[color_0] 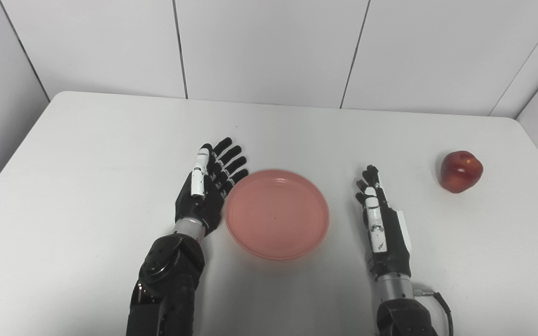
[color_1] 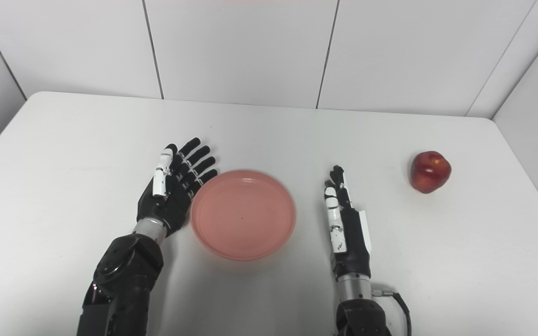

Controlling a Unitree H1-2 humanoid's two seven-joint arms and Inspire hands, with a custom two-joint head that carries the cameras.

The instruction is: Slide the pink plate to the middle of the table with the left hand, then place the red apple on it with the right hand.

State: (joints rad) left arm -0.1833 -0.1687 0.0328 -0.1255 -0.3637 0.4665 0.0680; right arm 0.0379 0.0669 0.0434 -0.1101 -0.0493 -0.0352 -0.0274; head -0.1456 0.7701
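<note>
A round pink plate (color_0: 277,213) lies near the middle of the white table (color_0: 87,154), with nothing on it. My left hand (color_0: 209,186) is open, fingers straight, its palm side against the plate's left rim. My right hand (color_0: 382,219) is open too, standing on edge to the right of the plate, a small gap away from it. A red apple (color_0: 460,171) sits upright at the table's right side, well beyond the right hand and untouched.
The table's far edge meets a white panelled wall (color_0: 269,46). The right table edge runs to the right of the apple, with bare table between. Bare tabletop spreads to the left of my left arm and along the back.
</note>
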